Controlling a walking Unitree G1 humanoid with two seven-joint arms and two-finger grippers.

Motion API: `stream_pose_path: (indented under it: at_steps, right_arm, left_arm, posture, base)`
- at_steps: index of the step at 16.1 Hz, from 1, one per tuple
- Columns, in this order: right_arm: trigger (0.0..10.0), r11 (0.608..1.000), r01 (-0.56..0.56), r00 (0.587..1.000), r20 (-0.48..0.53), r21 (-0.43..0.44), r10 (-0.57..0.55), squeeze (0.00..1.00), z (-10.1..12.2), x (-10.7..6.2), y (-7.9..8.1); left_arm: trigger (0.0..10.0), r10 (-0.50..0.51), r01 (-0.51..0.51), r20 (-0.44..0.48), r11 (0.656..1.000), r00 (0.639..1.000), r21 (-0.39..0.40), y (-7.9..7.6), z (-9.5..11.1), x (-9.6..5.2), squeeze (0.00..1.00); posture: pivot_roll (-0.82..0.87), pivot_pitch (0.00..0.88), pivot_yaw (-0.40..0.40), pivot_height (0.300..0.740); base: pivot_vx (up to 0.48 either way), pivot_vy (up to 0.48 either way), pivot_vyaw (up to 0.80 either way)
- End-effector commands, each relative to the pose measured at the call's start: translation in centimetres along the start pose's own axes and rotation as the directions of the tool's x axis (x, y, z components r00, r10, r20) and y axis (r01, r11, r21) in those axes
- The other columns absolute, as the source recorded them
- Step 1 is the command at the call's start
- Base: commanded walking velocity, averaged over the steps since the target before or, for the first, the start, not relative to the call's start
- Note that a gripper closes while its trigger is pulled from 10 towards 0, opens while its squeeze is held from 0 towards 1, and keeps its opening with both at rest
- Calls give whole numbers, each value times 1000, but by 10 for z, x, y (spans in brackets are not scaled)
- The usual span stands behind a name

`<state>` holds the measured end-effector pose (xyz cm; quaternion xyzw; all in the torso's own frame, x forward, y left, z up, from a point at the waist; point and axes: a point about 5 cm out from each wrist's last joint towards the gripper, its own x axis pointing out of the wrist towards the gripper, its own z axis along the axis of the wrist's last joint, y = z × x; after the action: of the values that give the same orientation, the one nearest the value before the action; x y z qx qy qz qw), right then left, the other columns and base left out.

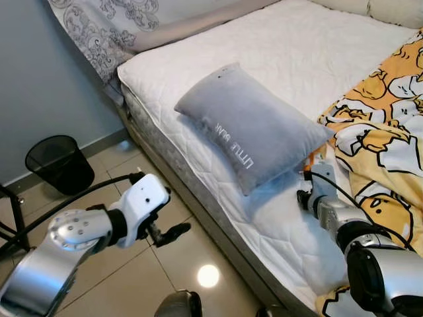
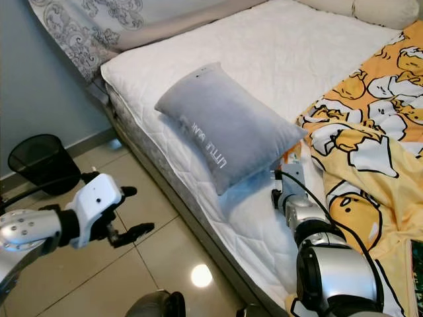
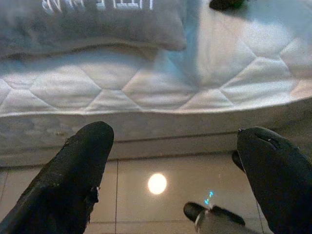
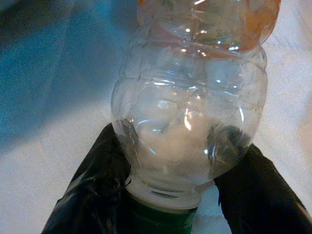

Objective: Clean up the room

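Clear plastic bottle (image 4: pixel 190 102), ribbed and bulging, orange label band at its far end, green cap toward the wrist; nothing visible inside. Clamped at the neck between the right gripper's (image 4: pixel 163 195) two black fingers, lying on the white mattress (image 1: pixel 277 46). In the head views, mostly hidden: just a sliver of orange at centre right, tucked between the pillow (image 1: pixel 254 125) and the blanket (image 1: pixel 380 139).

Pillow grey, soft, rectangular, white lettering along one edge, lying slantwise in mid-frame. Mattress quilted in a diamond pattern. Blanket yellow-orange with white cartoon figures, rumpled, cut off at the right edge.

Left gripper (image 1: pixel 165 231) at lower left, over the tiled floor (image 1: pixel 112 271) beside the bed, fingers (image 3: pixel 73 175) spread apart with nothing between them.

Black mesh bin (image 1: pixel 59 163), round, at the left edge against the blue-grey wall; inside too dark to make out. Grey patterned cloth (image 1: pixel 106 26) hanging at upper left, cut off by the top edge.
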<state>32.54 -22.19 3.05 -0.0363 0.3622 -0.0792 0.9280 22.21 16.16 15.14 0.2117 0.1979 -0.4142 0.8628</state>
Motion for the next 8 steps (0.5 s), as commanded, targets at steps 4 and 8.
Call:
stream_pose_path:
  at_steps: [4,8]
  right_arm:
    - [0,987,-15,999,51,159,7,0,7,-1,-6]
    - [0,917,-127,968,248,378,32,0,28,-5,-19]
  left_arm:
    - [10000,7,-7,12,1000,1000,-21,-6,-7,11,0]
    - [10000,24,-22,30,999,999,-46,-10,-11,22,0]
  posture:
    - [32,0,61,740]
    - [-19,0,81,740]
  base:
    - [0,0,0]
    - [0,0,0]
